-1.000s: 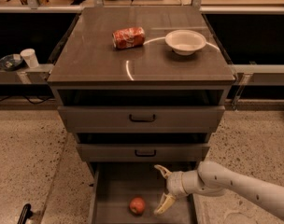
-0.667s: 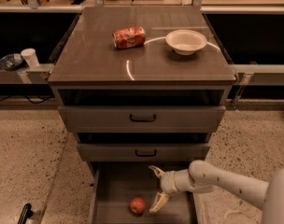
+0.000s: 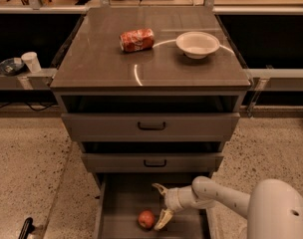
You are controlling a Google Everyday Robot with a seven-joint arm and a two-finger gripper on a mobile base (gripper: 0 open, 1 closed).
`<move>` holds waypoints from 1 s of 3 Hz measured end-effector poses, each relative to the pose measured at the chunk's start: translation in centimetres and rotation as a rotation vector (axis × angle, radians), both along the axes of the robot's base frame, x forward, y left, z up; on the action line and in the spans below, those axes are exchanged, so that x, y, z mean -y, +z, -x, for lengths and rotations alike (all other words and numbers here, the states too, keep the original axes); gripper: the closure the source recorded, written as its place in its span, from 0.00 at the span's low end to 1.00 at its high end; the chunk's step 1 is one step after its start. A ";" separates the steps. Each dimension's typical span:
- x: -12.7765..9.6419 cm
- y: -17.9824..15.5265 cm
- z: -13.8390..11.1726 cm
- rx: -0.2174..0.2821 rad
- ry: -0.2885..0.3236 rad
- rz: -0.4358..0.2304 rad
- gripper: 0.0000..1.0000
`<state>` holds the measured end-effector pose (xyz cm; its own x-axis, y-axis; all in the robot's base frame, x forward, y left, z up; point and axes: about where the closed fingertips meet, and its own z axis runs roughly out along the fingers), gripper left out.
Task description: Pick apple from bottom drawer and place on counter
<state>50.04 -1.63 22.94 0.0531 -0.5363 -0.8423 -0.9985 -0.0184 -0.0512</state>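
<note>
The apple (image 3: 146, 219), small and red-orange, lies on the floor of the open bottom drawer (image 3: 119, 203). My gripper (image 3: 161, 204) is inside that drawer, just right of the apple and a little above it. Its two yellowish fingers are spread wide, one near the drawer's back, the other (image 3: 162, 218) close beside the apple. Nothing is between them. The white arm (image 3: 226, 195) reaches in from the lower right. The counter (image 3: 101, 59) is the glossy grey-brown top of the cabinet.
A red-and-white can (image 3: 137, 40) lies on its side on the counter, and a white bowl (image 3: 198, 44) stands right of it. Two wider drawers with black handles (image 3: 151, 126) sit above the bottom drawer. A white cup (image 3: 30, 61) stands on a ledge at the left.
The gripper has moved left across the bottom drawer toward the apple, staying open. The arm fills more of the lower right. The apple has not moved.
</note>
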 end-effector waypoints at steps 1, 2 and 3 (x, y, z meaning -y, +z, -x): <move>-2.1 -3.5 0.5 -0.028 0.039 0.002 0.00; -3.7 -6.7 0.6 -0.047 0.030 0.017 0.00; -4.2 -8.3 0.2 -0.045 -0.004 0.026 0.00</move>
